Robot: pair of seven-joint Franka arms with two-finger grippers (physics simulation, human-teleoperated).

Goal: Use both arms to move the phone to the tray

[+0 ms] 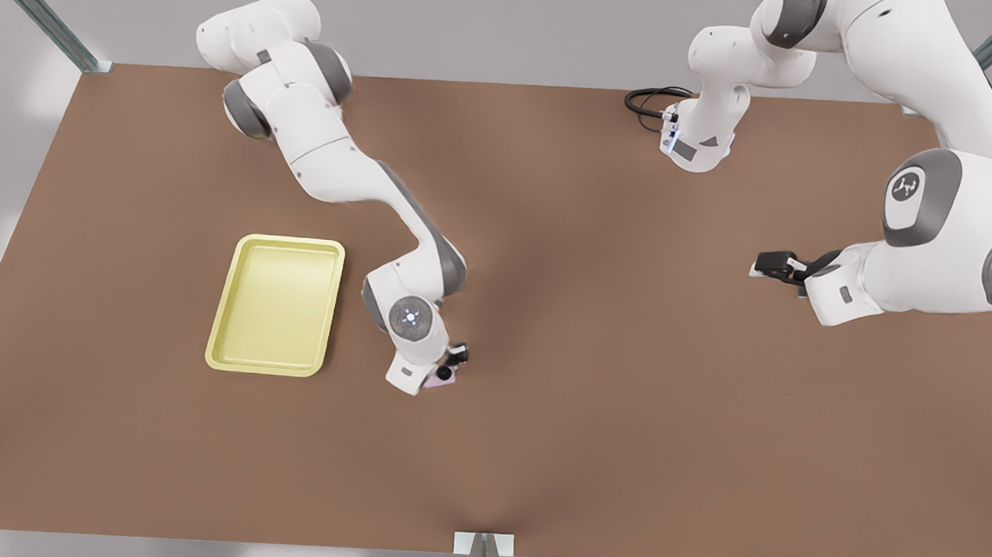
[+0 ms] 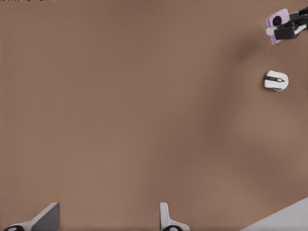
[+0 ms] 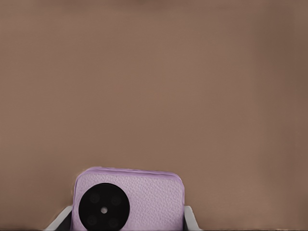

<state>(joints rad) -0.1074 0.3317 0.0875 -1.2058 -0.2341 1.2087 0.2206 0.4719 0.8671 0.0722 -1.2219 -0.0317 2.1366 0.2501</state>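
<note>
The pale pink-lilac phone (image 3: 139, 202) with its black camera circle sits between the fingers of my right gripper (image 3: 127, 219), which is shut on it. In the front view this gripper (image 1: 449, 368) holds the phone (image 1: 440, 381) just right of the pale yellow tray (image 1: 276, 309), a short gap away. The tray lies flat with nothing in it. My left gripper (image 1: 770, 264) waits at the front view's right, far from both. Its fingers (image 2: 47, 219) stand wide apart with nothing between them. From there the phone (image 2: 276, 20) shows far off in the other gripper.
A white-and-black computer mouse (image 2: 275, 80) lies on the brown table (image 1: 626, 387) near the held phone. A black cable (image 1: 650, 100) loops by the far arm base. Metal frame posts (image 1: 483, 554) stand at the table's edges.
</note>
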